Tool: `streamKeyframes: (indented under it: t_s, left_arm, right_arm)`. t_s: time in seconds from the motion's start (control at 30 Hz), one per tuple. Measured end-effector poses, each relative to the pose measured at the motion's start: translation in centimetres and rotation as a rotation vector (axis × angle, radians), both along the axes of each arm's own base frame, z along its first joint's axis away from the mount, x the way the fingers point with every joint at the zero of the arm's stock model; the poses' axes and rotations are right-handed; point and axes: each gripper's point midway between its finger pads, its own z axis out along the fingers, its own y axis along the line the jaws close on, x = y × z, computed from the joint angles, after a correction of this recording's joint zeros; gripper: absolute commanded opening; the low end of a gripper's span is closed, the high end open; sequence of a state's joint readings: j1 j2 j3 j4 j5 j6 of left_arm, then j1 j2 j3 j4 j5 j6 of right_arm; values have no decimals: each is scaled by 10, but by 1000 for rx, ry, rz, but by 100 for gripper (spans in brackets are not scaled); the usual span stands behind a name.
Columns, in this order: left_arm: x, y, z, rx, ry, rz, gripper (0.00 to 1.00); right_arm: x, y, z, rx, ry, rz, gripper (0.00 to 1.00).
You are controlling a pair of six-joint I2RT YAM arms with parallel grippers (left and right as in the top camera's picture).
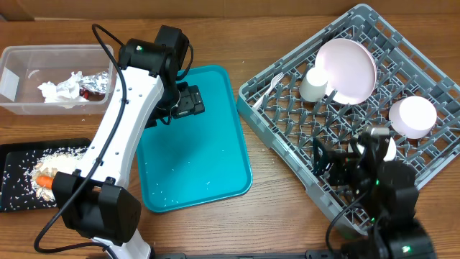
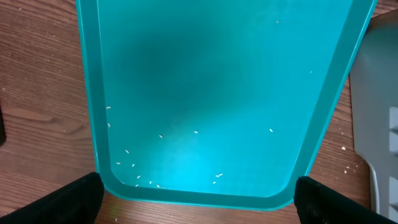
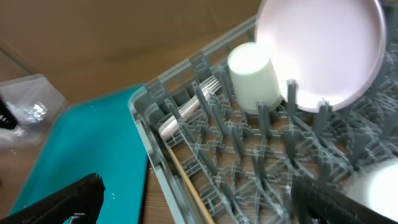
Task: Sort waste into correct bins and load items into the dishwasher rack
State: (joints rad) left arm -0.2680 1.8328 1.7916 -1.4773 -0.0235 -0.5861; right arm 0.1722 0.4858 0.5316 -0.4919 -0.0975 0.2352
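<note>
At 3 o'clock on the table [image 1: 287, 21], the overhead view shows the dishwasher rack [image 1: 277, 144] loaded with the plate [image 1: 348, 68] standing on edge. The cup [image 1: 314, 84] touches the plate at its 9 o'clock, one bowl [image 1: 412, 116] sits mouth down at its 4 o'clock, and the fork [image 1: 267, 90] lies near the rack's 10 o'clock rim.

Only the overhead view shows the contents of both bins. The clear tub [image 1: 21, 54], at 10 o'clock, holds crumpled napkins [image 1: 61, 89] and the foil wrapper [image 1: 95, 85]. The black tray [image 1: 14, 194], at 8 o'clock, holds the carrot [image 1: 45, 180] and a heap of rice [image 1: 61, 160].

Only the right wrist view shows a chopstick [image 3: 189, 186] lying among the pegs at the rack's near wall, beside the fork [image 3: 186, 112] and below the cup [image 3: 252, 78].

The left wrist view alone resolves single rice grains scattered along the near end of the teal serving tray [image 2: 199, 74].

The left gripper [image 1: 188, 101] hangs above the teal serving tray's 12 o'clock end. Its jaws are spread fully, its fingers [image 2: 68, 199] stand at the frame's two lower corners, and it holds and touches nothing.

The right gripper [image 1: 327, 155] hangs over the rack's 6 o'clock portion. Its jaws are likewise fully released, with its fingers [image 3: 62, 202] wide apart and clear of every item.
</note>
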Motion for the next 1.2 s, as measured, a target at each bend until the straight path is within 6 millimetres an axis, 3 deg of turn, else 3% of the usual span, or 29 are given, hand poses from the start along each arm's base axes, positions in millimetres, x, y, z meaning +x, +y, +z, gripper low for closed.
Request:
streamKeyframes:
  t_s: [0.33,0.57,0.77,1.2]
  left_arm:
    - [0,0,0,0,0,0,100]
    - [0,0,0,0,0,0,100]
    - [0,0,0,0,0,0,100]
    - [0,0,0,0,0,0,100]
  right_arm:
    - [-8,1,7,65,-356,16,100]
    - [-7,-9,7,71,-450,-42,100]
    - [-10,-31,15,63,-533,-136,100]
    - [-6,-55,11,42,-584,-229,100]
